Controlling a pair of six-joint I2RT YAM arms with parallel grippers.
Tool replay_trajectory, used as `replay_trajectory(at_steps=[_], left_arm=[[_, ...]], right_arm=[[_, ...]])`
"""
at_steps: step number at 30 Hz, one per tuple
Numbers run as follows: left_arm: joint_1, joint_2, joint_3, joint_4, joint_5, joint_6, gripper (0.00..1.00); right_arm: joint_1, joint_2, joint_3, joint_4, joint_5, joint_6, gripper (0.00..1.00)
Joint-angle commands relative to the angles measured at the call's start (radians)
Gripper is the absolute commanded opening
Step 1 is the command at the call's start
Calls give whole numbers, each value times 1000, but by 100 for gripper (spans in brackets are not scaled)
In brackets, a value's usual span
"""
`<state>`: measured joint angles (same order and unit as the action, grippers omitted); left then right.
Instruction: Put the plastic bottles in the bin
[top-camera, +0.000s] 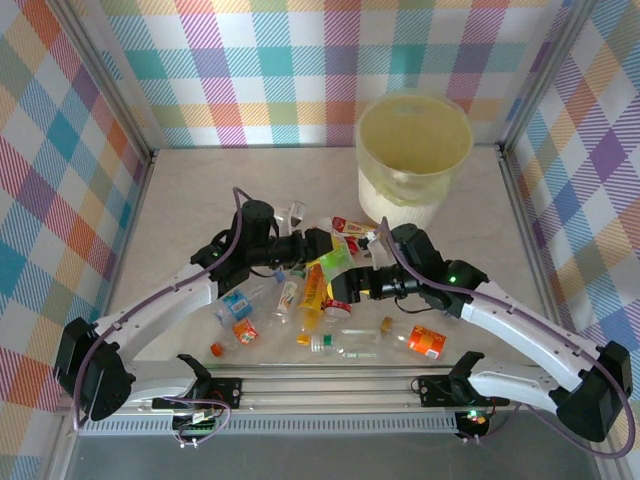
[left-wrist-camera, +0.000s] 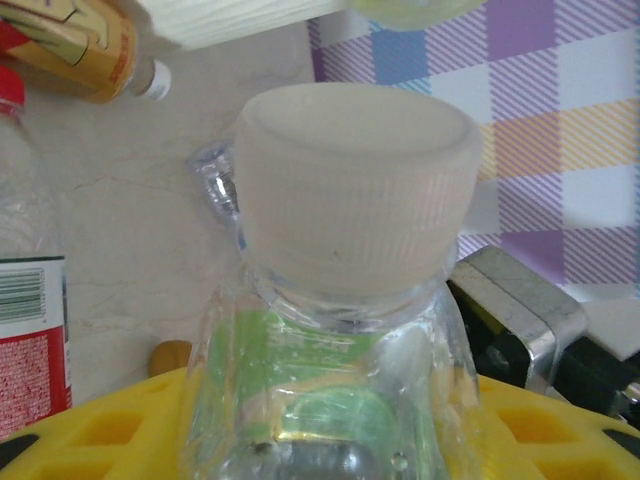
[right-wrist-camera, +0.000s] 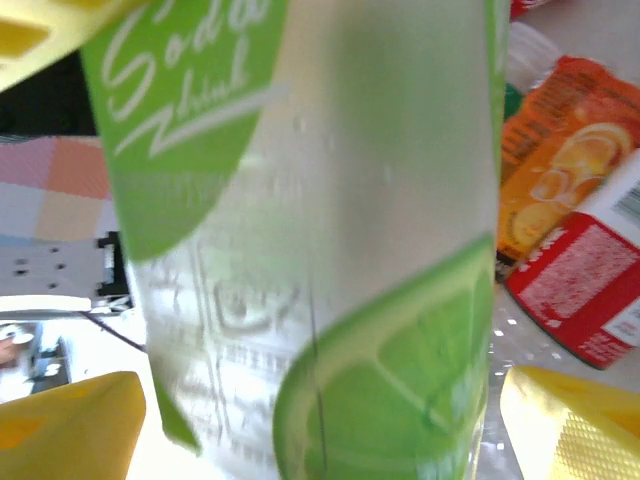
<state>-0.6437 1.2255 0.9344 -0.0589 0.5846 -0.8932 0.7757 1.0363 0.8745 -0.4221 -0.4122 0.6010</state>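
Object: clear plastic bottle (right-wrist-camera: 330, 250), lime-green label, white cap, near round pale-yellow bin (top-camera: 385, 200) | Left hand (top-camera: 318, 247): clamped below cap | Right hand (top-camera: 352, 283): fingers (right-wrist-camera: 65, 425) apart | Handling: probably light, crushable, slippery; stiff neck grips best.

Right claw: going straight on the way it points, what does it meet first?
The green-label bottle, standing between the fingers of the right claw, very close ahead; exact depth is unclear.

Plaid walls (top-camera: 250, 70), pale marbled tabletop (top-camera: 240, 180)
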Motion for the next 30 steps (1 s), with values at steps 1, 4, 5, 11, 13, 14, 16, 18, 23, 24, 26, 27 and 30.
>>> replay_trajectory(at_steps=[1, 4, 5, 11, 13, 14, 16, 18, 23, 24, 26, 27, 30], left_arm=[[25, -41, -26, 77, 94, 29, 53], [40, -53, -36, 108, 136, 51, 53], [42, -57, -42, 127, 153, 55, 53], [47, -67, -45, 143, 176, 70, 53], [55, -66, -28, 91, 157, 95, 53], [60, -66, -18, 68, 149, 110, 53], [69, -61, 20, 16, 137, 147, 53], [73, -45, 70, -16, 129, 180, 53], [81, 58, 240, -107, 97, 266, 53], [81, 85, 276, -110, 90, 275, 53], [81, 137, 349, -113, 73, 292, 53], [81, 165, 387, -113, 55, 302, 53], [81, 246, 503, -107, 0, 317, 53]], right_arm=[[-40, -28, 15, 84, -133, 60, 92], [-93, -37, 2, 146, -222, 113, 92], [-107, -38, -1, 167, -251, 128, 92], [-136, -33, 3, 189, -294, 143, 91], [-139, -38, 3, 164, -272, 131, 92], [-139, -43, 9, 130, -245, 113, 92], [-140, -62, 37, 20, -159, 57, 92], [-150, -87, 44, -23, -128, 32, 92], [-164, -146, 71, -132, -64, -24, 94], [-164, -158, 79, -156, -38, -36, 94], [-164, -180, 95, -204, 14, -59, 94], [-162, -192, 103, -224, 41, -72, 95], [-164, -219, 120, -265, 103, -96, 98]])
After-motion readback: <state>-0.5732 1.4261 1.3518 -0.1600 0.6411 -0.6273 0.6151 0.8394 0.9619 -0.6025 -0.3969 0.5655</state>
